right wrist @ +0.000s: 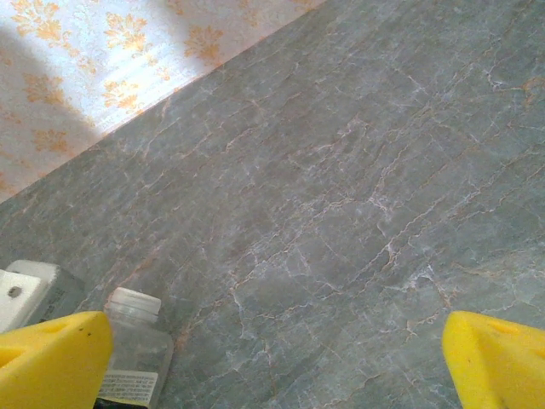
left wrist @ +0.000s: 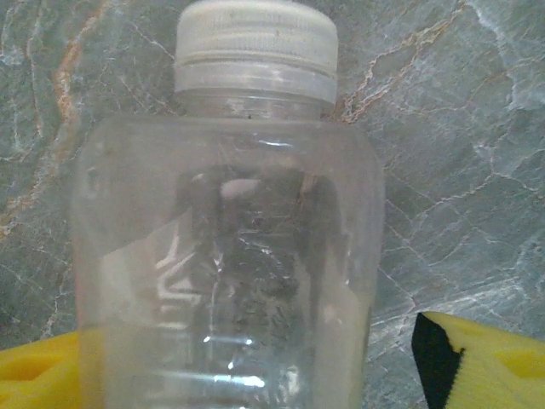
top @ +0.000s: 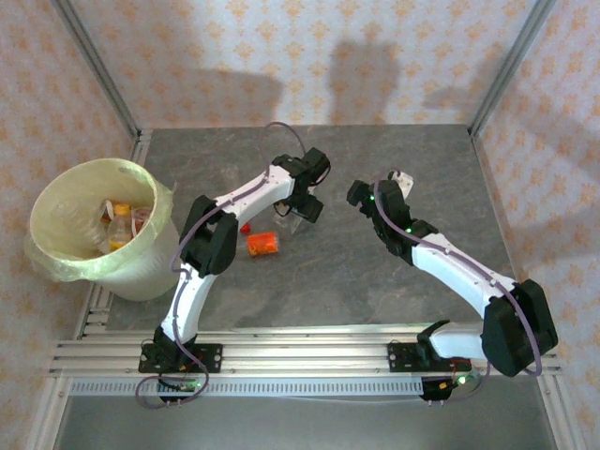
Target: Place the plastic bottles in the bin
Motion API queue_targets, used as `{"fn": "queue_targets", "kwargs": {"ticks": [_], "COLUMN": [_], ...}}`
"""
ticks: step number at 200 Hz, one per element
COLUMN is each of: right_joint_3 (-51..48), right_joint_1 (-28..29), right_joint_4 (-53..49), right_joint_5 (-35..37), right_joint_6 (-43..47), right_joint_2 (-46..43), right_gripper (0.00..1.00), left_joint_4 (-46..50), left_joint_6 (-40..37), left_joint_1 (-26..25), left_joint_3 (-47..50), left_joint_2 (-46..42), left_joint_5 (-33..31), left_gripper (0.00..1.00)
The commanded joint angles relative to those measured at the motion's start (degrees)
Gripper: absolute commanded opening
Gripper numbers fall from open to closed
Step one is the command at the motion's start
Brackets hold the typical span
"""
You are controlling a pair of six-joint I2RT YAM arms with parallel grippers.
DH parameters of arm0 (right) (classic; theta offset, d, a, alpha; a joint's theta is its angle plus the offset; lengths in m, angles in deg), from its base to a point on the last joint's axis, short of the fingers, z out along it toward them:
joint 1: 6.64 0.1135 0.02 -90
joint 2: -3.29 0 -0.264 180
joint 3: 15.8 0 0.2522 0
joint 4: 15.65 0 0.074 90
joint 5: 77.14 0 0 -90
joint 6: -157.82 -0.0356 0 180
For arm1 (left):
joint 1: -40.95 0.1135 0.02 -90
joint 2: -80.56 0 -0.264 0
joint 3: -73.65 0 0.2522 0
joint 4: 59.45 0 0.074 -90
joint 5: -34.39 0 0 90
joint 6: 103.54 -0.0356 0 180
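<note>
A clear plastic bottle (left wrist: 226,256) with a white cap lies on the grey table between the yellow fingers of my left gripper (left wrist: 255,366). The jaws are open, and a gap shows between the right finger (left wrist: 485,366) and the bottle. From above, this gripper (top: 298,211) hangs over the bottle mid-table. An orange bottle (top: 263,243) lies just nearer, next to a small red piece (top: 246,228). My right gripper (right wrist: 277,358) is wide open over bare table. The same clear bottle (right wrist: 132,349) with a white cap shows by its left finger. The bin (top: 56,192) stands off the table's left edge and holds several bottles.
A pale grey-white object (right wrist: 25,294) lies beside the clear bottle in the right wrist view. Metal frame posts (top: 103,75) rise at the table's back corners before patterned walls. The slotted rail (top: 300,356) with both arm bases runs along the near edge.
</note>
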Motion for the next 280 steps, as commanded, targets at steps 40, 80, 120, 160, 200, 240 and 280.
{"fn": "queue_targets", "kwargs": {"ticks": [40,80,120,160,200,240,280], "right_joint_3": [-1.0,-1.0,-0.9,0.3,1.2,0.9,0.6], "right_joint_1": [-0.4,-0.5,-0.7,-0.7,-0.7,-0.8,-0.7], "right_joint_4": [-1.0,-1.0,-0.7,-0.5,-0.5,-0.4,-0.1], "right_joint_5": [1.9,2.0,1.9,1.4,1.1,1.1,0.8], "right_joint_6": [-0.3,0.1,0.6,1.7,2.7,3.1,3.0], "right_joint_2": [-1.2,-1.2,-0.9,0.1,0.5,1.1,1.6], "right_gripper": [0.99,0.99,0.99,0.99,1.00,1.00,1.00], "left_joint_4": [-2.2,-4.3,-10.4,-15.8,-20.6,-23.4,-22.3], "left_joint_6": [-1.3,-0.1,1.7,4.2,7.2,10.1,11.7], "left_joint_1": [0.2,0.2,0.2,0.4,1.6,4.1,6.1], "left_joint_3": [2.7,4.1,8.7,13.8,19.0,22.6,23.7], "left_joint_2": [-1.1,-4.2,-11.6,-21.3,-30.5,-39.8,-49.1], "left_joint_5": [-2.8,-6.0,-7.4,-9.1,-9.9,-11.7,-15.2], "left_gripper": [0.64,0.53,0.49,0.48,0.48,0.47,0.48]}}
